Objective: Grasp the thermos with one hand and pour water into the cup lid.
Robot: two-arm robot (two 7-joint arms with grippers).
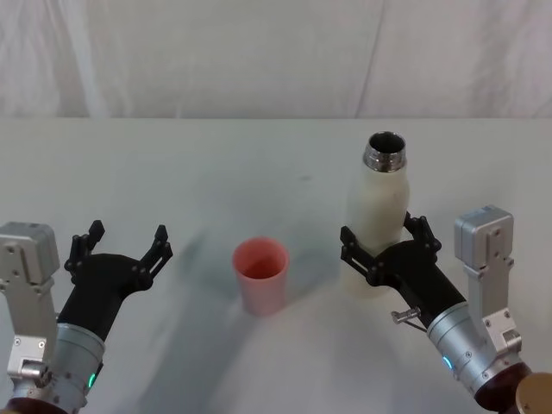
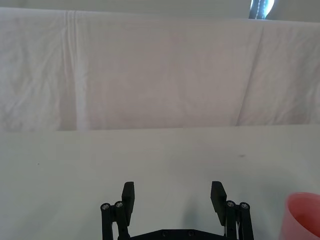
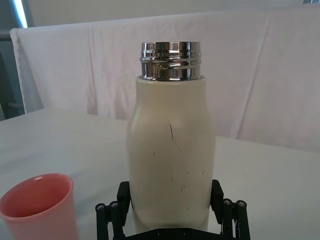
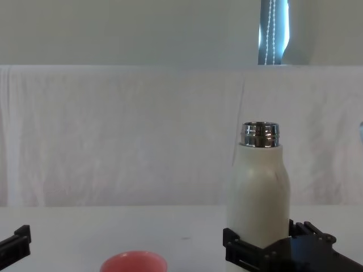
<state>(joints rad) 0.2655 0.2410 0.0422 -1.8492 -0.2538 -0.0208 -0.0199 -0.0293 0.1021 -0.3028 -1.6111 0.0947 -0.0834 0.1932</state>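
Black right tool (image 1: 385, 242) fingers flanking upright thermos (image 1: 378, 207), left tool (image 1: 121, 244) spread

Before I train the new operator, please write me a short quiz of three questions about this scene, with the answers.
1. True or false: the thermos stands upright with its steel neck uncovered.
2. Which pincer has its fingers on both sides of the thermos: A) left pincer, B) right pincer?
3. Fill in: the cup lid stands on the table between the two ____.

Key: 1 true. 2 B; the left pincer is open over bare table. 3 pincers.
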